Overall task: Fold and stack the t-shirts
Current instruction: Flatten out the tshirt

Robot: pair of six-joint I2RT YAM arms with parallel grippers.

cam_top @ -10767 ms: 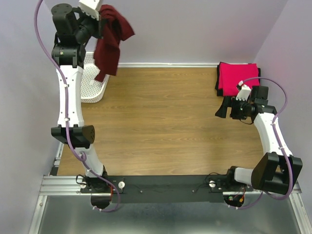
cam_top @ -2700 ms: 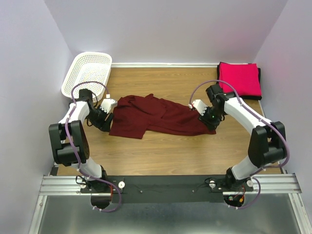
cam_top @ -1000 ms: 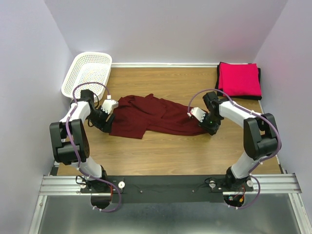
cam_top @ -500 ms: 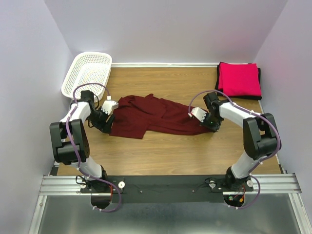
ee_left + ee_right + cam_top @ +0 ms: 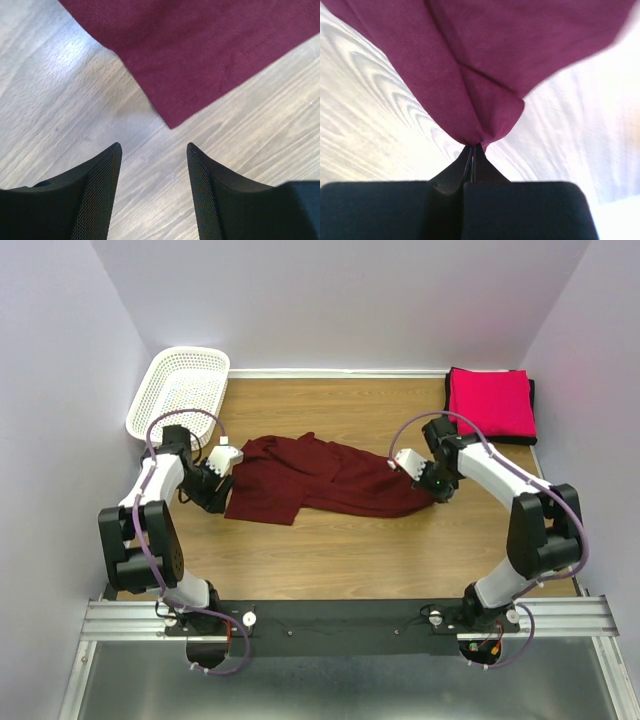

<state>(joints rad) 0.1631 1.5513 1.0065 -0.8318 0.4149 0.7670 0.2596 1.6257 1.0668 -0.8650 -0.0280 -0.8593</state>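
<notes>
Maroon t-shirt (image 5: 320, 478) lies crumpled on the worktop (image 5: 340, 540), its long axis running left to right between the arms, with the left tool (image 5: 153, 150), jaws apart, just short of its left hem corner and the right tool (image 5: 472, 147) clamped on what seems the bunched right edge.

1. top external: high above the near edge, looking steeply down over the whole table (image 5: 330, 550).
2. left wrist: close, facing down at the maroon shirt (image 5: 200, 45) corner.
3. right wrist: closer still, sharing that shirt.
</notes>
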